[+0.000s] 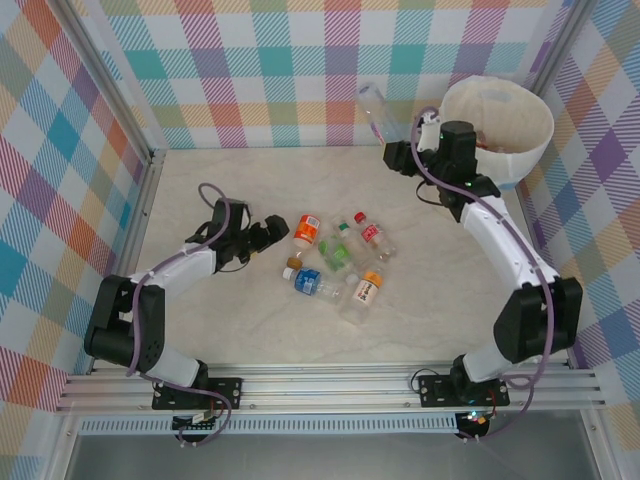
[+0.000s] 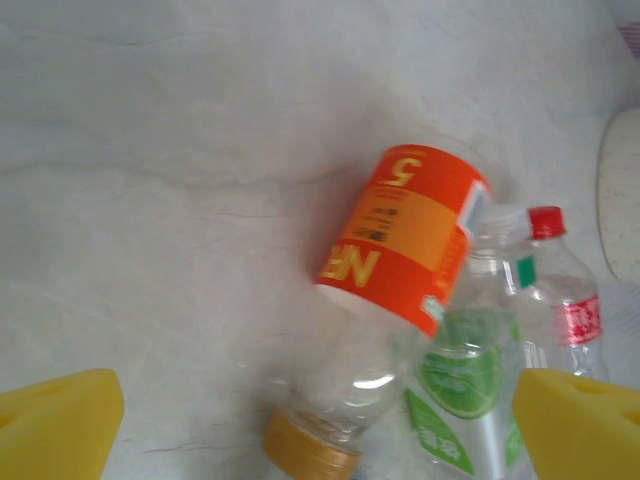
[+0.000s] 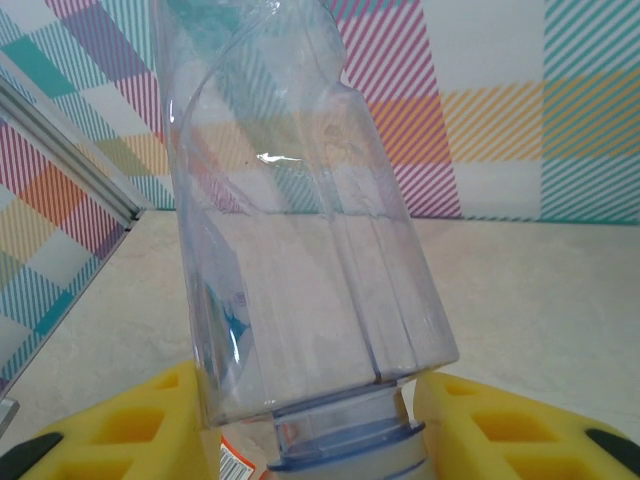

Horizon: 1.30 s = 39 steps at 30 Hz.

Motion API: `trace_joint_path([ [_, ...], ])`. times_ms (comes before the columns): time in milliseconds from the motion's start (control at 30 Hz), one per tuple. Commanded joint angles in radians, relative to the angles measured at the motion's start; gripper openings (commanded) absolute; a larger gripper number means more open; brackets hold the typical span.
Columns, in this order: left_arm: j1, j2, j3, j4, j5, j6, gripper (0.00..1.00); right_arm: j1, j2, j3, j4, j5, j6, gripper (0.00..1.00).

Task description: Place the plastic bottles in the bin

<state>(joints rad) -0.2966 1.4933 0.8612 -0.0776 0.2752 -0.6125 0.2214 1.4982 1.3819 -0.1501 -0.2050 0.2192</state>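
We see the right gripper (image 1: pixel 393 150) held up high near the checked back wall (image 1: pixel 250 90). It is pinching a clear bottle (image 1: pixel 376 110) at its cap end, and the rest of the bottle points up. In the right wrist view, the clear bottle (image 3: pixel 300 250) sits tight between the two yellow fingers (image 3: pixel 120 425), with its cap end down at the bottom.

The bin (image 1: pixel 543 125) stands in the far right corner of the table (image 1: pixel 200 190). The clear bottle is just beside the bin, on its left, not over it.

The left gripper (image 1: pixel 268 233) is low over the table. Its jaws are spread wide apart and hold nothing. In the left wrist view, we see its yellow fingertips (image 2: pixel 55 425) down in the two bottom corners. An orange-label bottle (image 2: pixel 405 250) lies on its side in front of them (its cap is a brownish orange). A green-label bottle (image 2: pixel 460 390) lies right against it, and a red-cap bottle (image 2: pixel 565 300) lies on the far side of that one.

From above, the orange-label bottle (image 1: pixel 306 232) is just beside the left gripper. It is part of a little bunch in the middle of the table, with the green-label bottle (image 1: pixel 340 250), the red-cap bottle (image 1: pixel 372 235), a blue-label bottle (image 1: pixel 310 283) and another orange one (image 1: pixel 366 290). They all lie flat on the table, well apart from the bin.
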Motion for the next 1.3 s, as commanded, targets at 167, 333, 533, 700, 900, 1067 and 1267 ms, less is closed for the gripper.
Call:
trace_joint_path([
  [167,-0.124,-0.045,0.043,-0.083,-0.101,0.129,1.00,-0.167,-0.142,0.042,-0.206,0.100,-0.061,0.30],
  [333,-0.131,-0.038,0.047,-0.101,-0.102,0.127,1.00,-0.310,-0.168,0.081,-0.291,0.095,-0.042,0.32],
  [533,-0.130,-0.044,0.036,-0.125,-0.097,0.124,1.00,-0.402,-0.111,0.168,-0.397,0.075,-0.007,0.33],
  [700,-0.130,-0.039,0.032,-0.143,-0.102,0.115,1.00,-0.406,-0.023,0.248,-0.448,0.070,0.031,0.51],
  [900,-0.130,-0.030,0.031,-0.137,-0.094,0.109,1.00,-0.406,0.016,0.290,-0.386,-0.122,0.069,0.83],
  [1067,-0.130,-0.015,0.039,-0.148,-0.090,0.118,1.00,-0.406,-0.033,0.253,-0.318,-0.141,0.094,0.86],
  [1267,-0.130,0.011,0.053,-0.163,-0.078,0.141,1.00,-0.404,-0.107,0.175,-0.271,-0.233,0.109,0.90],
])
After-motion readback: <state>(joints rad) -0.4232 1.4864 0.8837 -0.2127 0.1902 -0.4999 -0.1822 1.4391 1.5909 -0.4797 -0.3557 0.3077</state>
